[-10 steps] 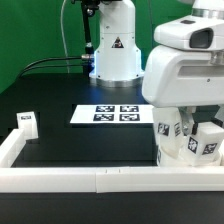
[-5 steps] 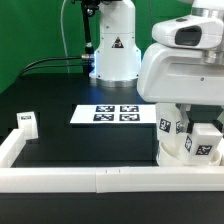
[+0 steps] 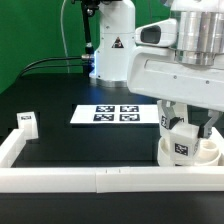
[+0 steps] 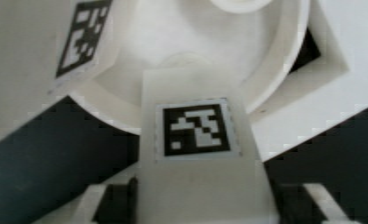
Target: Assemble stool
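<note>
The round white seat disc [image 3: 200,157] lies at the exterior view's right, against the front rail. My gripper [image 3: 187,124] hangs right over it and is shut on a chunky white leg [image 3: 181,142] with a square tag, held upright with its lower end inside the disc's rim. In the wrist view the same leg [image 4: 199,130] runs out between my fingers [image 4: 124,202] onto the seat disc [image 4: 163,55], beside another standing leg with a tag of its own. Whether the leg sits in a socket is hidden. A third leg [image 3: 25,122] stands at the far left.
The marker board [image 3: 113,114] lies flat mid-table. The long white border rail [image 3: 90,180] runs along the front and up the left side. The robot's base [image 3: 112,50] stands at the back. A green wall is behind.
My gripper has carried the leg toward the exterior view's left, from beside the disc's right part to over its middle. The hand now appears turned.
</note>
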Available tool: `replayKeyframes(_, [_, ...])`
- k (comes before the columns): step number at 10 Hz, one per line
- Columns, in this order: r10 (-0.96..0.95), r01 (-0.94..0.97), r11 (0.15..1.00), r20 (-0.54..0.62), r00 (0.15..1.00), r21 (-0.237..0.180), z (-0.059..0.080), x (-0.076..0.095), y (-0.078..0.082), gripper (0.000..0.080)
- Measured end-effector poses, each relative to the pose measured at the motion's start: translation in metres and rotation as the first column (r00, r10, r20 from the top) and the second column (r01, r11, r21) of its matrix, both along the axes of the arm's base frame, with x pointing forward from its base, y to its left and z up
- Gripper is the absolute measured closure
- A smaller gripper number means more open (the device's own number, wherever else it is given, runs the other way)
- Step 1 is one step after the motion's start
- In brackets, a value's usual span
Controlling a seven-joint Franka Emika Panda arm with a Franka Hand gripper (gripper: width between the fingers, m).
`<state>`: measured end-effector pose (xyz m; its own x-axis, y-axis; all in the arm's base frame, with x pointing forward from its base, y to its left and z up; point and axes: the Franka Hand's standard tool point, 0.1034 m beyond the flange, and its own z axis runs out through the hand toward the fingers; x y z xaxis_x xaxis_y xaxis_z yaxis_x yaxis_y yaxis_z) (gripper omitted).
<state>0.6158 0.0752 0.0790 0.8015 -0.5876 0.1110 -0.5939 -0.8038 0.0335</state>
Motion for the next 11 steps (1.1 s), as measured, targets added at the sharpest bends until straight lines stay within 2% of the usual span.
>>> replayKeyframes(4, [-0.247, 0.247, 0.969, 0.011, 0.969, 0.005, 0.000, -0.002, -0.009, 0.0463])
replayKeyframes(6, [-0.500, 0.500, 0.866, 0.039, 0.865, 0.011, 0.000, -0.010, -0.015, 0.0463])
replayKeyframes(9, [-0.655, 0.655, 0.756, 0.044, 0.754, 0.017, -0.001, -0.017, -0.020, 0.0463])
replayKeyframes(11, [-0.690, 0.690, 0.723, 0.053, 0.722, 0.029, -0.001, -0.020, -0.021, 0.0463])
